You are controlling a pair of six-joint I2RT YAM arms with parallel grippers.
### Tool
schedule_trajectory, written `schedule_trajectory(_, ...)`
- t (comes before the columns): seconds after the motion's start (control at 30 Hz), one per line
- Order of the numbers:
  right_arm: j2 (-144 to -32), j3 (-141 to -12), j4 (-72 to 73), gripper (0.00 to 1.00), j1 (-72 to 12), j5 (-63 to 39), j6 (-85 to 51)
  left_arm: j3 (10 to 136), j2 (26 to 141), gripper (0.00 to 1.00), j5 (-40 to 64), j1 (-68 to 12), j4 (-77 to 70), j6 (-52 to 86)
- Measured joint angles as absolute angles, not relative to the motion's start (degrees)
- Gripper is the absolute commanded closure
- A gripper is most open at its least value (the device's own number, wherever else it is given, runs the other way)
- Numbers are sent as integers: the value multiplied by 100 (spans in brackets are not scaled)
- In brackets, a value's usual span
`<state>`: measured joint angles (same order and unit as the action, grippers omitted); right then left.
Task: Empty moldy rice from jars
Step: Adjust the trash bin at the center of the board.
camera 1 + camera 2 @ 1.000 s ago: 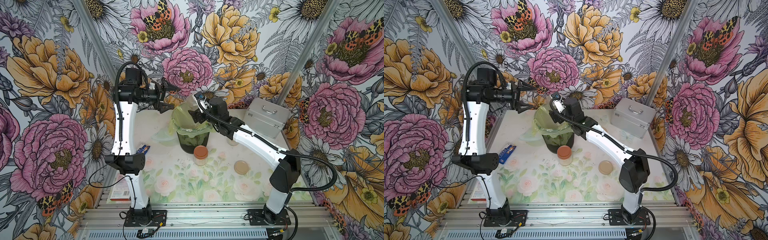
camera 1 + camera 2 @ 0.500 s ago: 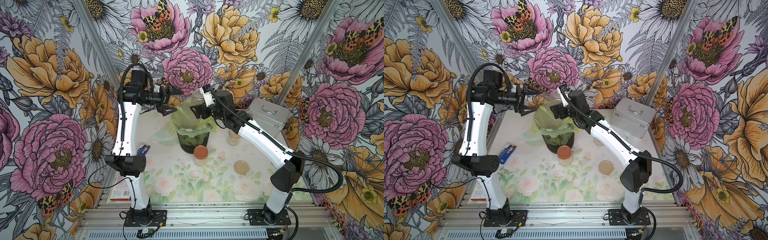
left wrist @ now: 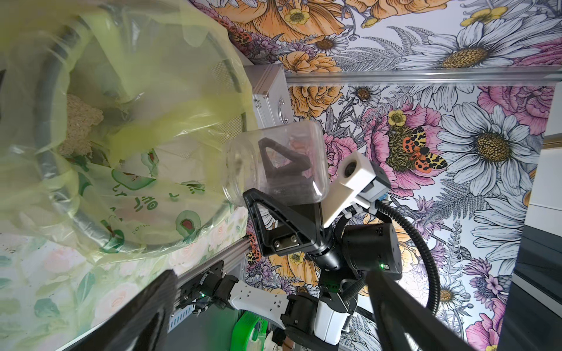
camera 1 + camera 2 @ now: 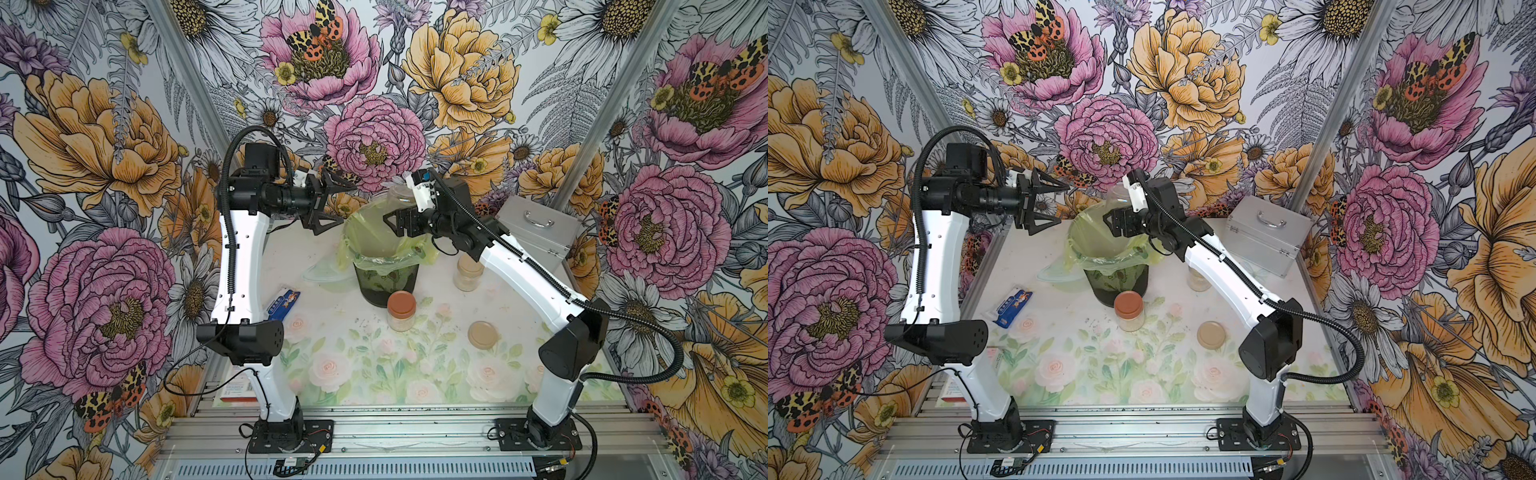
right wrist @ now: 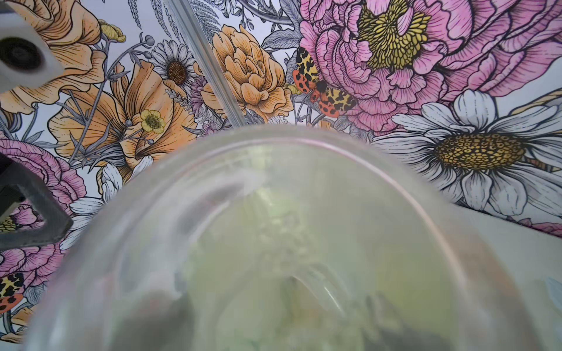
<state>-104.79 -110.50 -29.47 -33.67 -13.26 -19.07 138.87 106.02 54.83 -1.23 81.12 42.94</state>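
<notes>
Right gripper point(image 3: 257, 170) gripped the emptied jar point(image 3: 273, 158) with its jaws wide, tipped mouth-first over the bagged bin point(image 4: 386, 286). Moldy rice point(image 3: 79, 121) lay in the bag. Left gripper point(image 4: 350, 203) was spread open and empty beside the bin.

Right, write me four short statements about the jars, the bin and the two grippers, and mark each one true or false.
1. The right gripper holds a clear jar tipped toward the bin. True.
2. The held jar is full of rice. False: it looks empty, and rice lies in the bin's bag.
3. The left gripper is shut on a lid. False: it is open and empty, and a beige lid lies loose on the table.
4. The jar with the reddish-brown lid stands closed in front of the bin. True.
</notes>
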Motion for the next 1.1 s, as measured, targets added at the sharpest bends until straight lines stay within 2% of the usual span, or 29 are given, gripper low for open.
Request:
schedule_trajectory(0.2, -10674, -11430, -2991, 100, -3306, -1715, -2222, 13642, 10451, 2, 5481, -123, 8099, 4195)
schedule_trajectory(0.43, -11290, -12145, -2915, 100, -3070, -2720, -3070, 13498, 10259, 2, 5483, -119, 8088, 4136)
schedule_trajectory(1.1, -11548, -12226, -2950, 100, -2842, -3697, -4154, 13310, 10228, 2, 5485, -86, 8020, 4086)
